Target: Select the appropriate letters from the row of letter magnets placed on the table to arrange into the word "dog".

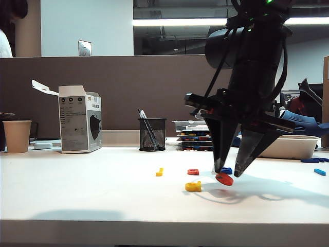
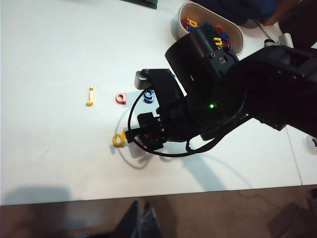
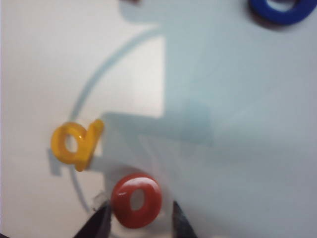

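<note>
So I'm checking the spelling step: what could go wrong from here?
The right hand has its fingers open around the red "o", which looks tilted; it may shift when let go. It lies close to the yellow "d", so retreating fingers could nudge either. The blue "g" is unplaced.

The red-orange ring "o" (image 3: 136, 200) sits tilted between the right gripper's (image 3: 137, 218) parted fingertips, just beside the yellow "d" (image 3: 75, 144), which lies flat on the white table (image 1: 103, 190). The dark blue "g" (image 3: 283, 10) lies flat farther off, beyond the fingertips.
</note>
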Controlling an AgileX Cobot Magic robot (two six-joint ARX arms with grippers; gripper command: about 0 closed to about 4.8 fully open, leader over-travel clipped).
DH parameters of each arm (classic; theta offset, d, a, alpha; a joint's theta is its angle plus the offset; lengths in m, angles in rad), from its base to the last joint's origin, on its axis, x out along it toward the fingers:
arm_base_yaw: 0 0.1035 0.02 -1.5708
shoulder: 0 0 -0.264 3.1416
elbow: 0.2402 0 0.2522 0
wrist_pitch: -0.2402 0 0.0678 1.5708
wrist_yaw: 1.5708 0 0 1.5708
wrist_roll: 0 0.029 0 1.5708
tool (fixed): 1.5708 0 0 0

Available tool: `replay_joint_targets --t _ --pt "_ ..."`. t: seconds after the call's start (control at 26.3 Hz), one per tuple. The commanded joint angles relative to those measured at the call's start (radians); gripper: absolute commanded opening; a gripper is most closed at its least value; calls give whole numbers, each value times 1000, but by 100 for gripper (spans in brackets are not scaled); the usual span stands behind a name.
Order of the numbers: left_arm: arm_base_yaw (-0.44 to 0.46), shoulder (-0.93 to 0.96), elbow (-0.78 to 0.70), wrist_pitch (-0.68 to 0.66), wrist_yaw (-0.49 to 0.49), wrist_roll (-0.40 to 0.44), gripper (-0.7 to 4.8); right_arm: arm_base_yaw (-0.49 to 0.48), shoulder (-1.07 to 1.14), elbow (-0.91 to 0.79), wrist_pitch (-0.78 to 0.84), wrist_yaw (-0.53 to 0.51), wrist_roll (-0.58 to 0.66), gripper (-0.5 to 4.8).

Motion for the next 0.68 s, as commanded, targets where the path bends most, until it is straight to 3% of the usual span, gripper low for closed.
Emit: replay_joint_targets --t 0.04,0.11,0.46,0.68 --pt "-2 -2 1 2 -7 1 -5 0 -5 3 -1 6 -11 131" --pt "-2 -2 1 2 -7 1 -5 0 -5 3 3 10 -11 95" --pt "-2 -2 1 2 -6 1 -5 0 -5 7 18 47 -14 94" --pt "-2 -2 1 2 -7 1 -5 -2 -6 95 27 56 -14 94"
